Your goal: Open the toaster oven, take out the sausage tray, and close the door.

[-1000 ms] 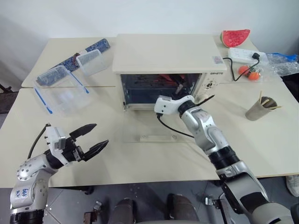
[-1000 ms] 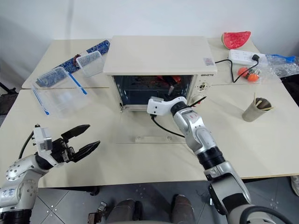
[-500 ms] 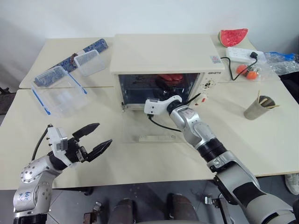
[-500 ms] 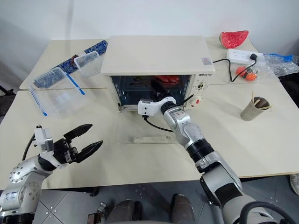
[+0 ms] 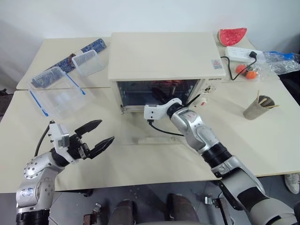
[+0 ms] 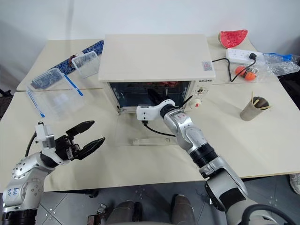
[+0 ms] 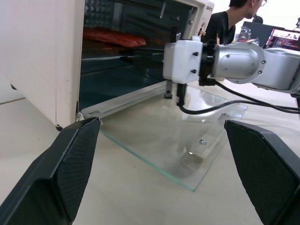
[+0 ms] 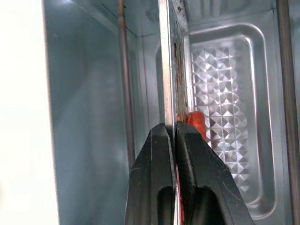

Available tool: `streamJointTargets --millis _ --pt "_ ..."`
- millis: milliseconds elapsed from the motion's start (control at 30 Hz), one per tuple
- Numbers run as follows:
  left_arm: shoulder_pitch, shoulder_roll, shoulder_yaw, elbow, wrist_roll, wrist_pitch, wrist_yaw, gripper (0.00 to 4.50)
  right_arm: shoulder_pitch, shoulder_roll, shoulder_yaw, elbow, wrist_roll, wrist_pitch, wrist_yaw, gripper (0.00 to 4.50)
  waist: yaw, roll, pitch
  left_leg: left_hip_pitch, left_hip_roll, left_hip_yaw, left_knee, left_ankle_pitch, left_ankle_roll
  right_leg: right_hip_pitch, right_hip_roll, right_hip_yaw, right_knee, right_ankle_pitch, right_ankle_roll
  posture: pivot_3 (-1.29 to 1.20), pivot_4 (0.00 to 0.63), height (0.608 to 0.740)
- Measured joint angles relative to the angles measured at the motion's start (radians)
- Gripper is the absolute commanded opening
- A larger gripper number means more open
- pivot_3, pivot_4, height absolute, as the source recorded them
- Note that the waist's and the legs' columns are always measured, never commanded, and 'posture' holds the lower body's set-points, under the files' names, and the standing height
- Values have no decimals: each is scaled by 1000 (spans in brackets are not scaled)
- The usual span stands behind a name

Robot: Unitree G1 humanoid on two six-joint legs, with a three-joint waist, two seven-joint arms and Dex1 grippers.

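The cream toaster oven stands mid-table with its glass door folded down flat onto the table. Inside, the silver sausage tray sits on its rack, carrying red sausages. My right gripper reaches into the oven mouth. In the right wrist view its two fingers are shut on the tray's thin front rim. My left gripper hovers open over the table to the left of the door, holding nothing.
Clear plastic containers with blue clips lie at the left. At the right are a watermelon slice, a power strip and a cup of sticks. A person sits beyond the table.
My right gripper has shifted slightly left in the oven mouth and closed from open onto the tray's rim. The left gripper stays open in about the same place.
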Motion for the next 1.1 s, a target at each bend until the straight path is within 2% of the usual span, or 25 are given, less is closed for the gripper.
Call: streamJointTargets --millis 433,833,967,1100 --pt "-77 -15 -36 37 -1 11 3 4500 101 -113 -6 -199 94 -80 155 13 -5 0 0 1 0 1 -4 0 0 0 0 -1 -2 0 0 0 150 740" --pt "-4 7 2 16 -54 90 13 4500 420 -191 -73 -547 129 -86 232 13 15 -1 0 1 0 1 -3 0 0 1 0 0 -3 0 0 0 150 740" --pt "-9 18 10 10 -116 188 43 4500 516 -220 -91 -641 129 -90 247 13 18 -1 0 1 0 1 -2 0 0 2 0 0 -4 0 0 0 150 740" --pt "-65 50 9 11 -238 397 106 4500 543 -250 -125 -664 130 -104 259 13 19 -3 1 1 0 1 1 0 0 2 0 0 -3 0 0 0 150 740"
